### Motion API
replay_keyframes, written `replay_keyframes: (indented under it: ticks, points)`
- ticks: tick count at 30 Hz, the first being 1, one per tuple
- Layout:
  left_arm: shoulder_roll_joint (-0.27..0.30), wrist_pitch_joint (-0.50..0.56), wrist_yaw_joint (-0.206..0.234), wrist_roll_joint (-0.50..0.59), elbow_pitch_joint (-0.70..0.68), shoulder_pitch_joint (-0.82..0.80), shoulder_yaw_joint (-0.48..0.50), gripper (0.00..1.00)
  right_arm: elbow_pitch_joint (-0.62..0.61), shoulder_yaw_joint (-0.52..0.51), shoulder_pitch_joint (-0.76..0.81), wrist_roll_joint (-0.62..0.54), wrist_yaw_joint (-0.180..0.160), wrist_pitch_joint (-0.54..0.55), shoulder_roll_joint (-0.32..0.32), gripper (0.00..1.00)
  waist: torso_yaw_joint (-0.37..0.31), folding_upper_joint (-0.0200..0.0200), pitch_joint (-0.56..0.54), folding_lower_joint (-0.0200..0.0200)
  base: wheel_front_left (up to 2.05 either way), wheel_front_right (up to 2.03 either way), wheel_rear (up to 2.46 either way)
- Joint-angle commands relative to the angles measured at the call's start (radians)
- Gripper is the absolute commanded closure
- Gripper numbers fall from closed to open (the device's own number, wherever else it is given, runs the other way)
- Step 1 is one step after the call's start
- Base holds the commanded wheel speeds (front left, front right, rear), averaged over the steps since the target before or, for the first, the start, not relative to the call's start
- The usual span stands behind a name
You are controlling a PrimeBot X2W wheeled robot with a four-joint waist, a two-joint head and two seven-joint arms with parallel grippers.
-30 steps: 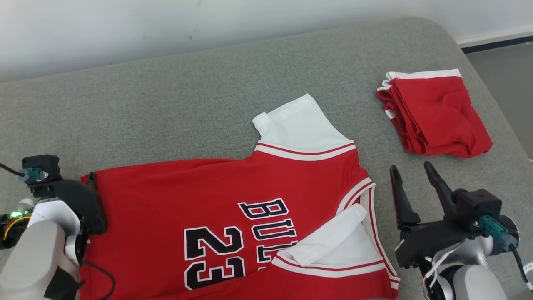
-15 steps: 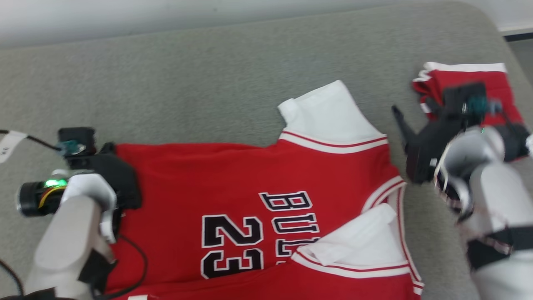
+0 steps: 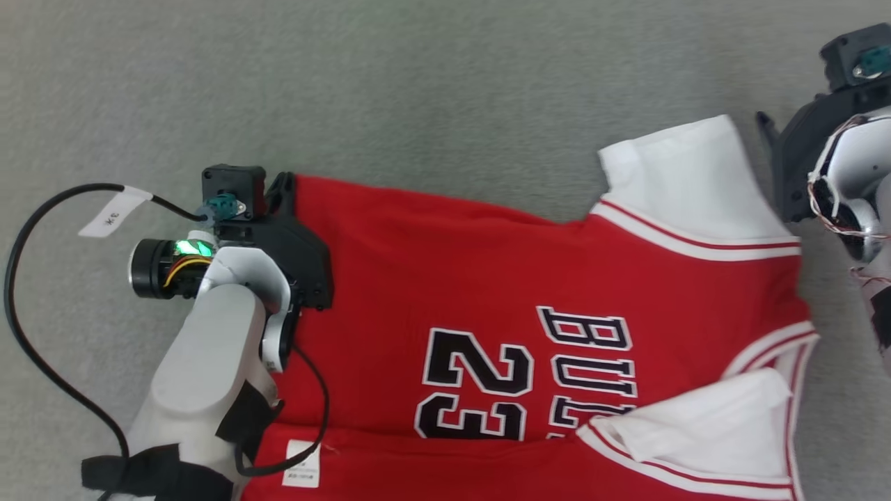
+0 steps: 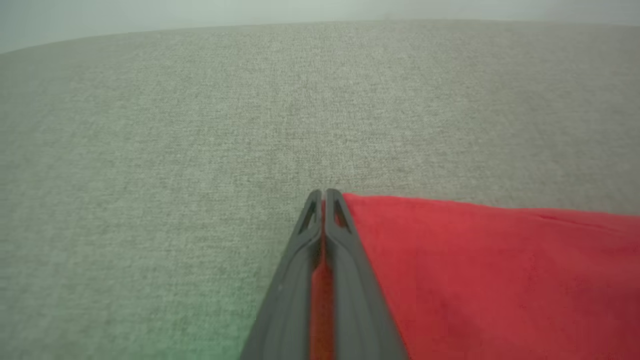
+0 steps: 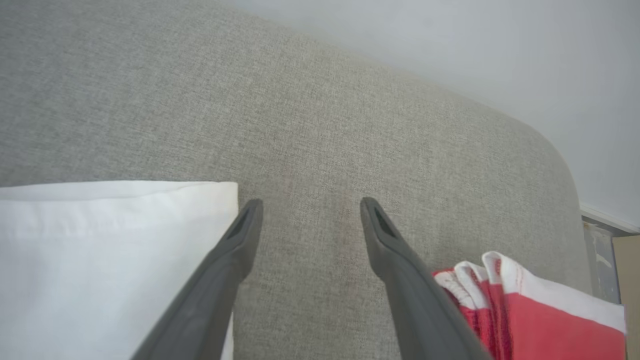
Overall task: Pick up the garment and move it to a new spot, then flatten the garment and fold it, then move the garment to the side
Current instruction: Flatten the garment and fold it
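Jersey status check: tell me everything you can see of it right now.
The jersey is red, thin sports knit, with black, white-edged "23" and part-hidden lettering, white-and-red trim and white sleeves. It lies mostly flat, sideways, on the grey cushion, the near sleeve rumpled, a small white label at its hem. The left gripper is shut on its far hem corner. The open right gripper sits beside the far sleeve; contact unclear.

smooth cloth jersey (image 3: 431, 264) on coarse woven upholstery (image 3: 418, 83)
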Motion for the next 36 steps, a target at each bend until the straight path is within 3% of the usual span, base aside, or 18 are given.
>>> replay_keyframes:
  ticks: [1,12,18,22,31,36]
  points:
    - [-0.003,-0.011,0.005,0.001,0.012,-0.014,0.000,1.00,0.016,0.010,-0.011,0.007,-0.003,-0.010,-0.011,0.00,0.067,-0.0001,0.060,-0.0001,0.00,0.00,0.00]
    - [-0.006,-0.069,-0.024,-0.015,0.093,-0.049,-0.014,1.00,0.087,0.109,-0.037,0.055,0.001,-0.028,-0.025,0.00,0.082,-0.0001,0.082,-0.0001,0.00,0.00,0.00]
    - [-0.012,-0.083,-0.036,-0.026,0.130,-0.061,-0.021,1.00,0.077,0.077,-0.054,0.052,0.000,-0.085,-0.042,0.00,0.080,-0.0001,0.076,-0.0001,0.00,0.00,0.00]
    - [-0.004,-0.089,-0.044,-0.033,0.157,-0.062,-0.021,1.00,0.040,0.043,-0.019,0.069,0.000,-0.118,-0.025,0.00,0.070,-0.0001,0.054,-0.0001,0.00,0.00,0.00]
    - [0.009,-0.095,-0.048,-0.044,0.183,-0.076,-0.025,1.00,-0.126,-0.006,0.095,0.089,0.000,-0.041,-0.055,0.00,0.046,-0.0001,0.039,-0.0001,0.00,0.00,0.00]
    - [-0.004,-0.095,-0.046,-0.046,0.186,-0.086,-0.035,1.00,-0.160,-0.022,0.116,0.081,0.000,0.025,-0.041,0.00,0.055,-0.0001,0.055,-0.0001,0.00,0.00,0.00]
